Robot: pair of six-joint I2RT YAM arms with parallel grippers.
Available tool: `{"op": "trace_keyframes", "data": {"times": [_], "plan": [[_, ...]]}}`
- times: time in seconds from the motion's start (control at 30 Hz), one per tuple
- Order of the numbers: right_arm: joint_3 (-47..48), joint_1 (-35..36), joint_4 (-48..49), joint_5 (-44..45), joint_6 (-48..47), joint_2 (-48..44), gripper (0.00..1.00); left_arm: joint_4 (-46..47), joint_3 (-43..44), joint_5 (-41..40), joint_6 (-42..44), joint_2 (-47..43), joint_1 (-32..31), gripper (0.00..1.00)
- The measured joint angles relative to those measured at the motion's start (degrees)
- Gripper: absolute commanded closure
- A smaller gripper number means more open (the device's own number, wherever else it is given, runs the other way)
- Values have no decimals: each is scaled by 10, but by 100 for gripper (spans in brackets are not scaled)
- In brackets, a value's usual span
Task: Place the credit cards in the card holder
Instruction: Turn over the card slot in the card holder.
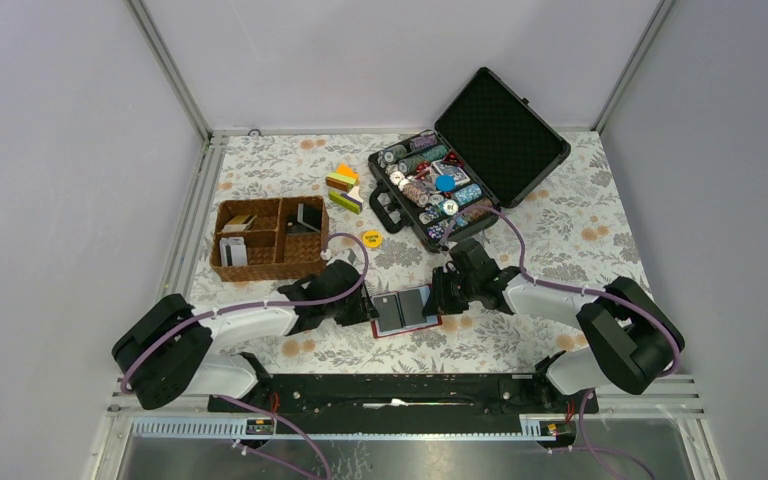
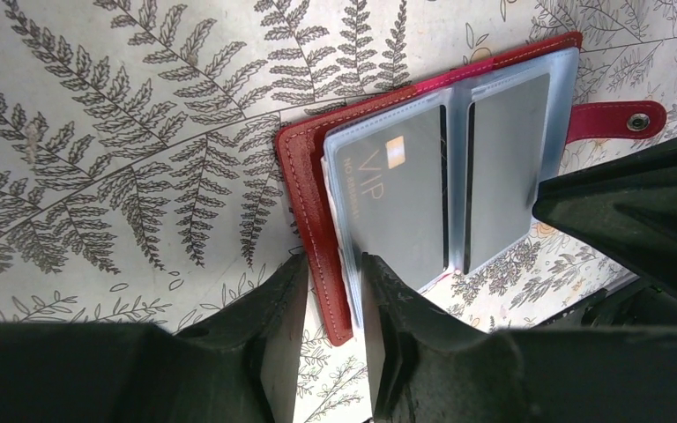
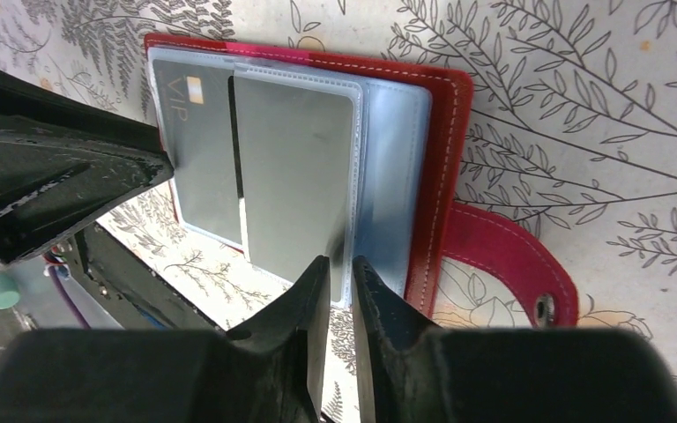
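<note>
The red card holder (image 1: 405,312) lies spread open on the fern-patterned table (image 1: 560,240), near the front edge between the two arms, its snap tab pointing toward the right arm. Its clear pockets hold two credit cards side by side: a dark card marked VIP (image 2: 397,203) and a plain grey card (image 2: 502,167). The left gripper (image 2: 333,304) stands astride the holder's red cover edge, one finger outside it and one over the clear pockets; whether it already presses cannot be told. The right gripper (image 3: 342,282) has its fingers almost together, nipping the edge of the clear leaf that carries the grey card. Farther back on the left, the brown wicker basket (image 1: 222,262) holds more cards standing in its compartments, a whitish one (image 1: 233,250) and a dark one (image 1: 308,215) among them. At the back right, the black hard case (image 1: 505,130) stands with its lid raised, its tray filled with rows of poker chips (image 1: 430,190).
</note>
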Motion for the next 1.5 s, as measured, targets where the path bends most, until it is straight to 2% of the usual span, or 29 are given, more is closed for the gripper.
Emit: {"op": "trace_keyframes", "data": {"times": [0.7,1.13,1.37,1.5], "plan": [[1,5,17,-30,30,-55,77,15,0,0,0,8,0,69],[64,79,25,-26,21,-2,75,29,-4,1,0,-1,11,51],[86,97,28,-20,20,37,73,-28,-38,-17,6,-99,41,40],[92,105,26,4,19,51,71,-56,-38,-21,17,-152,67,39]]}}
